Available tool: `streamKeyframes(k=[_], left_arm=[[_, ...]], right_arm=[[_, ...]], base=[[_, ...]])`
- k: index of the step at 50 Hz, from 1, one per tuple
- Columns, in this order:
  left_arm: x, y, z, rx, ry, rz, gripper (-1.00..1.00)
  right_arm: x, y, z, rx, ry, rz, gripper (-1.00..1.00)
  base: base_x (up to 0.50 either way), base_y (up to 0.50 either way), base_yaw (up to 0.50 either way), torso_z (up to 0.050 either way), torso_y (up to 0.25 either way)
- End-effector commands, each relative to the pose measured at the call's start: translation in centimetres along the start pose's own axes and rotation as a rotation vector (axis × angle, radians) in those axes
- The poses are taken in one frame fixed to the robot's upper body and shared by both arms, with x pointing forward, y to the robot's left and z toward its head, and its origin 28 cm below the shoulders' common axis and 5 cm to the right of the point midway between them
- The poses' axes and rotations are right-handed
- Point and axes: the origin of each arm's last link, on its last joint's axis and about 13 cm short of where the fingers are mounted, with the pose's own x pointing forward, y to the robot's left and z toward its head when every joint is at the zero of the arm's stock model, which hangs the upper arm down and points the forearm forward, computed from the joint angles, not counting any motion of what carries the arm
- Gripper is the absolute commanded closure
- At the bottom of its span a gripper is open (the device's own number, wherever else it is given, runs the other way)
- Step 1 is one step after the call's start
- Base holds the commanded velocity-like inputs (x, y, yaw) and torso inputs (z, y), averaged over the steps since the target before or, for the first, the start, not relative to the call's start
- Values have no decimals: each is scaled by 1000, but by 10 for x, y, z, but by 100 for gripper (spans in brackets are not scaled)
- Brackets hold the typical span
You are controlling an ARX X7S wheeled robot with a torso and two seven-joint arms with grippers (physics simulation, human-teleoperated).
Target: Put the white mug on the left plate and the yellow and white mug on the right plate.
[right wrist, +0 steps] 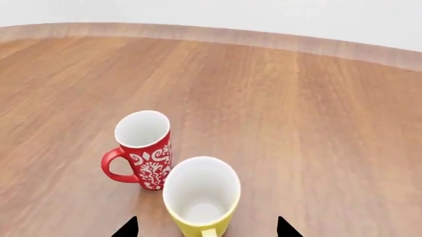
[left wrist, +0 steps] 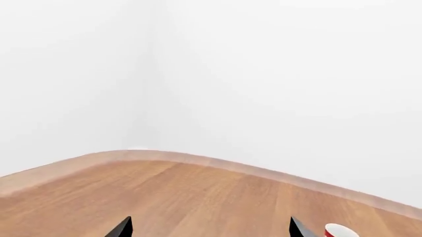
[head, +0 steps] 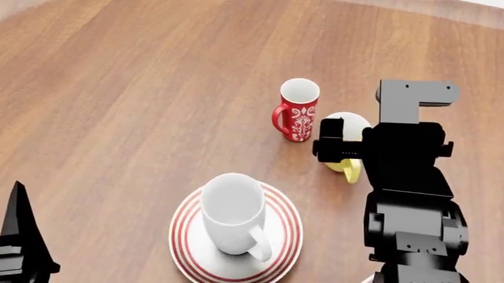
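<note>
The white mug (head: 231,213) stands upright on the left plate (head: 186,247), handle toward me. The yellow and white mug (right wrist: 201,193) stands on the table next to a red patterned mug (right wrist: 145,148); in the head view it (head: 346,125) is partly hidden behind my right arm (head: 409,177). My right gripper (right wrist: 205,228) is open, a fingertip on each side of the yellow mug, apart from it. My left gripper (left wrist: 209,228) is open and empty over bare table. The right plate is hidden, apart from perhaps a white sliver under my right arm.
The red mug (head: 299,109) stands close left of the yellow mug, almost touching it; its rim also shows in the left wrist view (left wrist: 340,231). The wooden table's rounded far edge (left wrist: 197,159) meets a white wall. My left arm (head: 20,236) shows at the lower left.
</note>
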Motion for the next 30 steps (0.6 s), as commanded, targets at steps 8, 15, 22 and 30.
streamKeyframes(k=[8,15,22,30], left_arm=[[-1,0,1,6,-17,2,-100],[0,0,1,-4,-9,1,-100],[-1,1,1,5,-25,-5,-100],[2,0,-1,11,-16,29,-100]], right_arm=[[1,-4,8,5,-68,-7,-100],[1,-5,8,14,-72,-10,-100],[1,-3,7,7,-69,-3,-100],[1,-2,6,3,-61,5,-100]], base=[[0,0,0,10,-247],[0,0,0,7,-74],[0,0,0,10,-192],[0,0,0,12,-210]])
